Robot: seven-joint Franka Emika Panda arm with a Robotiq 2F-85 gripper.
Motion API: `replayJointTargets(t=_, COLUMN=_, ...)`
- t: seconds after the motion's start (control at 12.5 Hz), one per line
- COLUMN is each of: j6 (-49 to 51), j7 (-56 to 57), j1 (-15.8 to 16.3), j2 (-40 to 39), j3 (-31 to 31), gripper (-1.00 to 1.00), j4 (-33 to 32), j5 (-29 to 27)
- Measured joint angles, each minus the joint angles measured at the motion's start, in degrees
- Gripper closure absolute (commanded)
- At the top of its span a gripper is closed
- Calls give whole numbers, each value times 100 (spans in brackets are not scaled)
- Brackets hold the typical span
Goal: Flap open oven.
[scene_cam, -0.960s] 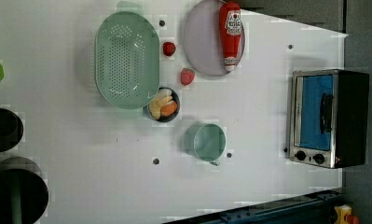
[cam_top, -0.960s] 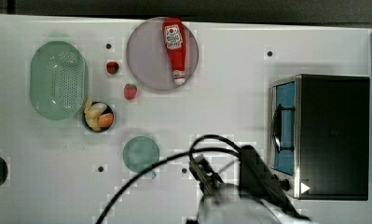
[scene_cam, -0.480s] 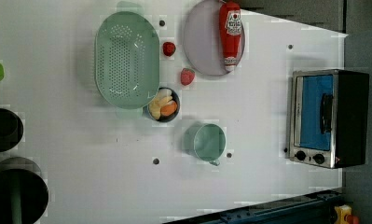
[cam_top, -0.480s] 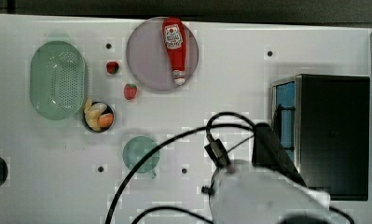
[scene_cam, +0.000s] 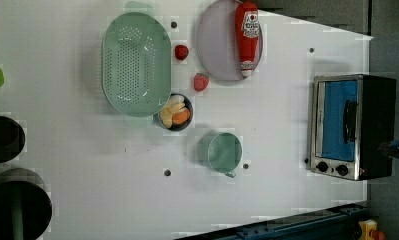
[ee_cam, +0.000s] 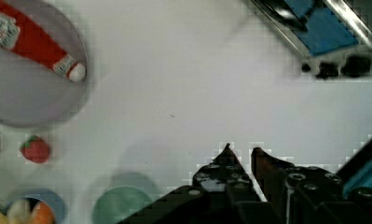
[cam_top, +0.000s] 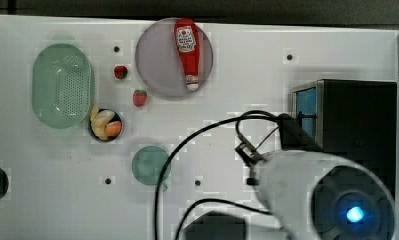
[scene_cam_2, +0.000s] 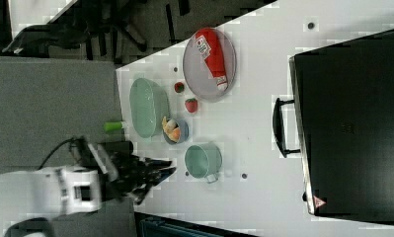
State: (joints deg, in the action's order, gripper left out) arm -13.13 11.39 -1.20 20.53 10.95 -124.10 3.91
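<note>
Nearly closed gripper, empty, on its way to the oven door

The gripper [ee_cam: 239, 151] has its fingers drawn close with a thin gap and nothing between them, hovering over bare table [ee_cam: 183, 93]. The oven [cam_top: 357, 125] sits at three o'clock in the top view, door shut, bar handle [scene_cam: 349, 121] facing the table's middle. A good approach, I judge, brings the fingers above the handle to hook it and pull outward and down. In the top view the arm [cam_top: 317, 195] hides the oven's lower front and the fingertips.
</note>
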Motion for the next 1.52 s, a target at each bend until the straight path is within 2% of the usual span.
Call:
replayJointTargets(t=0.4, j6=-1281, j7=2984, j1=-109, j2=-688, j3=843, gripper=65, j4=-145, j5=301)
replayJointTargets(t=0.64, j6=-2198, j7=4241, j1=-176, j2=-1134, j3=1124, gripper=65, j4=-168, j5=318)
replayJointTargets(t=1.04, j6=-3259, j7=4758, j1=-215, j2=-2036, j3=1380, gripper=65, j4=-403, j5=457)
replayJointTargets(t=1.52, j6=-4383, j7=4831, j1=-152, j2=-2665, j3=1461, gripper=65, j4=-918, j5=573)
